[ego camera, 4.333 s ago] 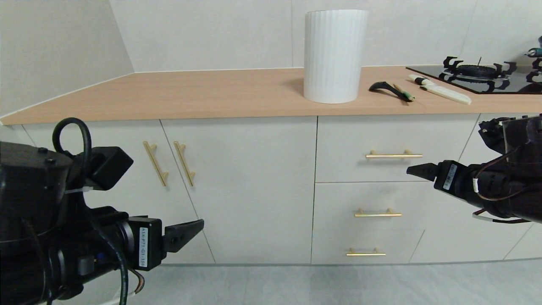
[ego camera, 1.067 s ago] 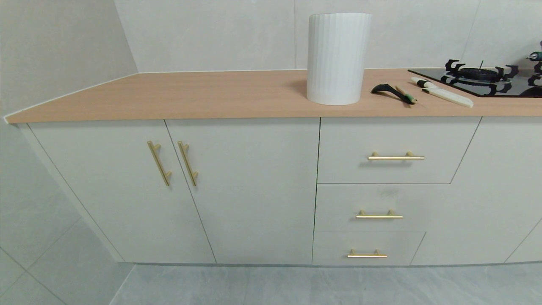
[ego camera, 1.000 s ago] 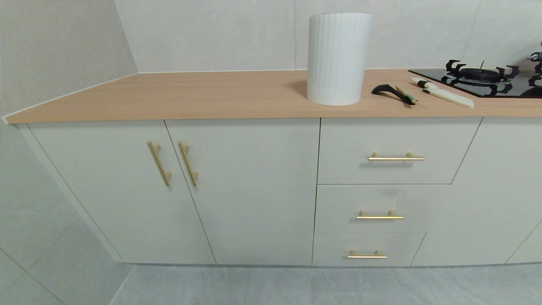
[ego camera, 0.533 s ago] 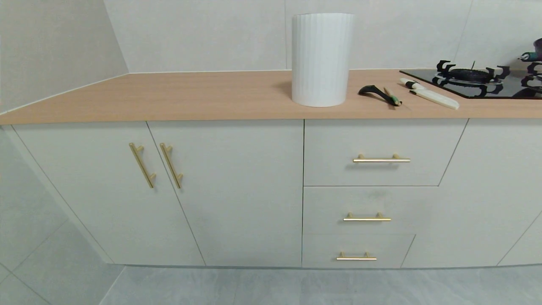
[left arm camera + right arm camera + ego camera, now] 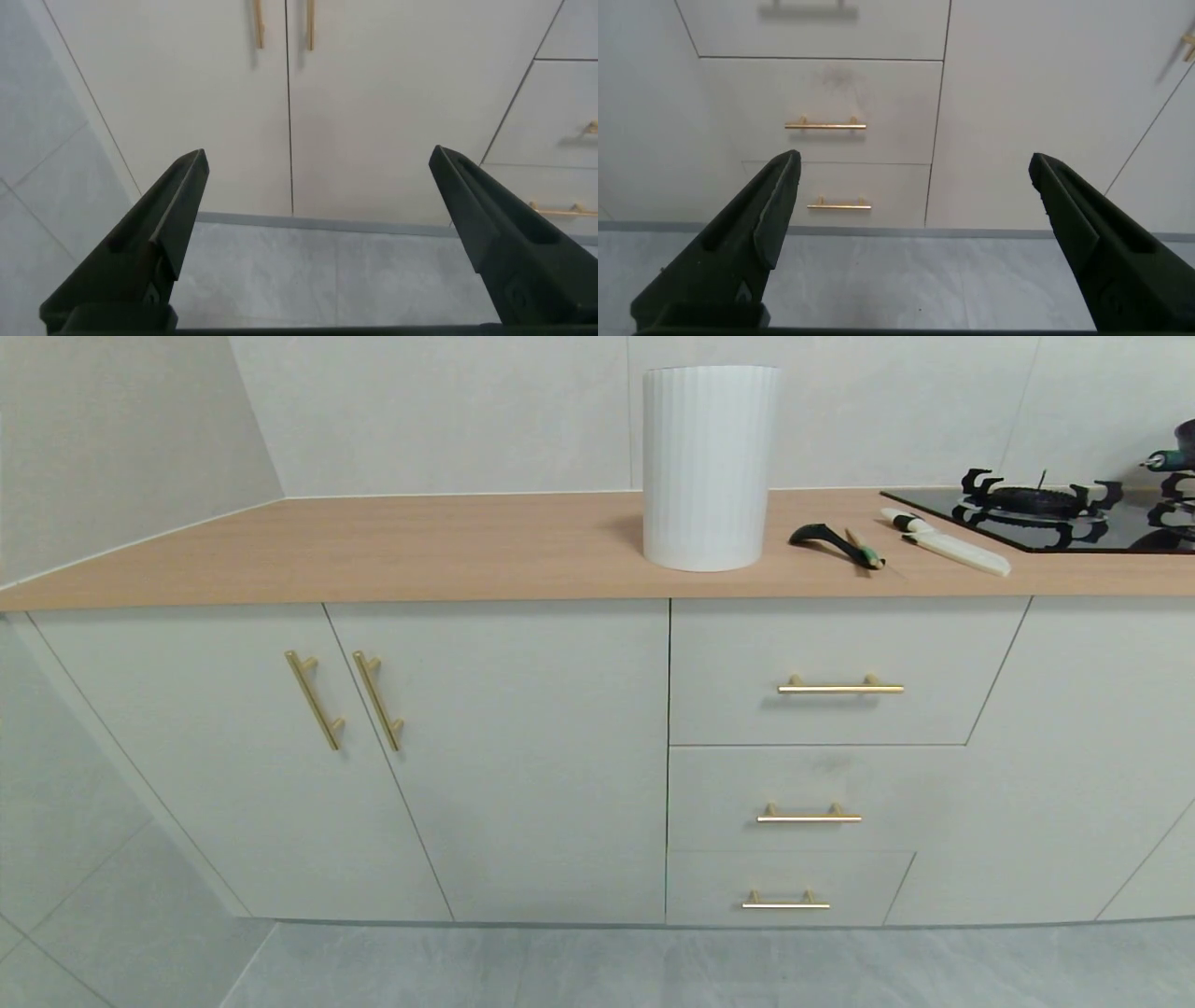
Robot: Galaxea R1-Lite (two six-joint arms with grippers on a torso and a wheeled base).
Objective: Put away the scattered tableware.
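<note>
Lying on the wooden desk [image 5: 420,546] at 3 o'clock of the ribbed white container [image 5: 709,467], the black-handled utensil [image 5: 822,536], green-tipped stick [image 5: 866,553] and white knife [image 5: 954,551] look light, stiff, slim and probably slippery; pinch each mid-handle. Left tool [image 5: 318,161] and right tool [image 5: 913,165], both spread wide, hang low before the cabinet fronts [image 5: 374,112], the tableware well apart, up toward 1 o'clock.

The left pincer [image 5: 318,154] is made of two matte black fingers [image 5: 154,238]. Each is a long wedge that narrows from a broad base to a blunt, squared tip, with a flat bevelled face on the side toward the pincer's middle. The right pincer [image 5: 913,159] looks the same, with black wedge fingers [image 5: 1088,233] and a paler sheen along the inner faces.
</note>
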